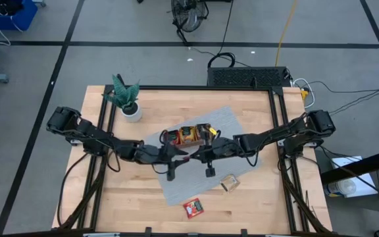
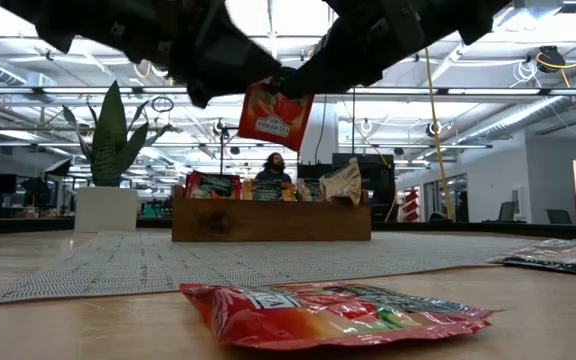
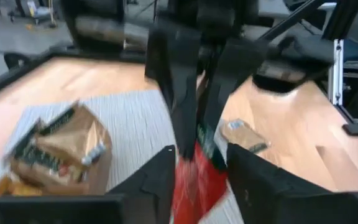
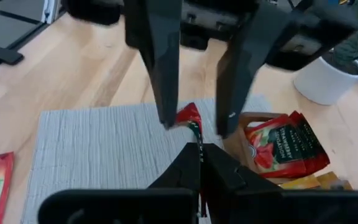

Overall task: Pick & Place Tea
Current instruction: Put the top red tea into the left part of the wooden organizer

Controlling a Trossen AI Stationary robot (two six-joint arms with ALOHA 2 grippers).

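Red flat tea sachet (image 2: 276, 115) hangs mid-air: right gripper (image 4: 199, 149) pinches it closed, left gripper (image 3: 197, 163) straddles it, fingers apart.

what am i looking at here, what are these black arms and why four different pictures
These are two robot arms at a wooden table, each ending in two fingers. One picture looks straight down, one looks level across the tabletop, and two come from cameras on the wrists. Over a grey mat the arms meet: the right gripper is shut on a red tea sachet, held in the air, while the left gripper stands open around it. Behind is a wooden tray holding more sachets, and a potted plant. Another red sachet and a pale one lie on the table.
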